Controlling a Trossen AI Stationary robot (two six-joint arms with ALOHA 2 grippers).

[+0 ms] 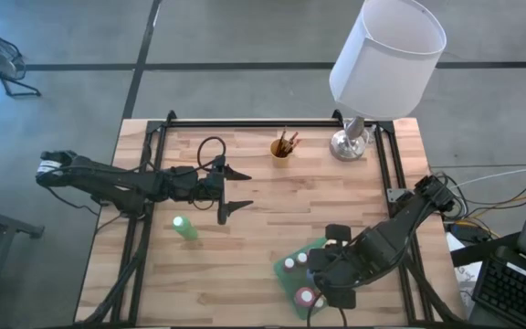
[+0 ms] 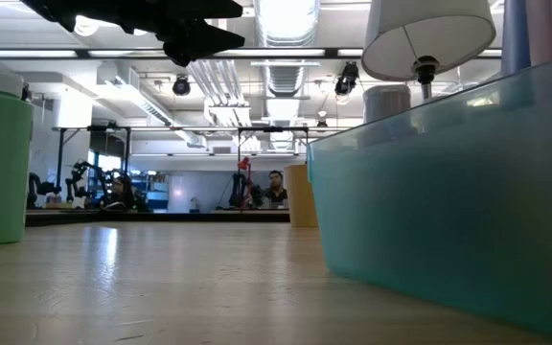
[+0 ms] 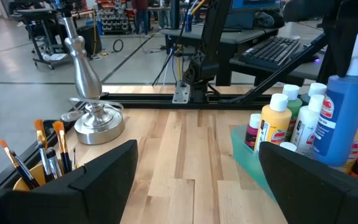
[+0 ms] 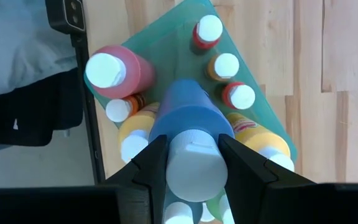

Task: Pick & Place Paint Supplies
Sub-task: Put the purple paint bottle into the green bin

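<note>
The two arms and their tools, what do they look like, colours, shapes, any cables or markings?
Both arms are dark, nearly black, jointed segments. The left tool ends in two flat, pointed black fingers, seen in the left wrist view as broad matte wedges. A black cable loops above the left arm's wrist. The right tool has angular black fingers. No markings are legible on either arm.

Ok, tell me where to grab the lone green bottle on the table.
Take the green bottle around its body, gripper descending from above with jaws across its width: it stands upright on open wood, clear of the teal tray. The open left gripper is nearest.
</note>
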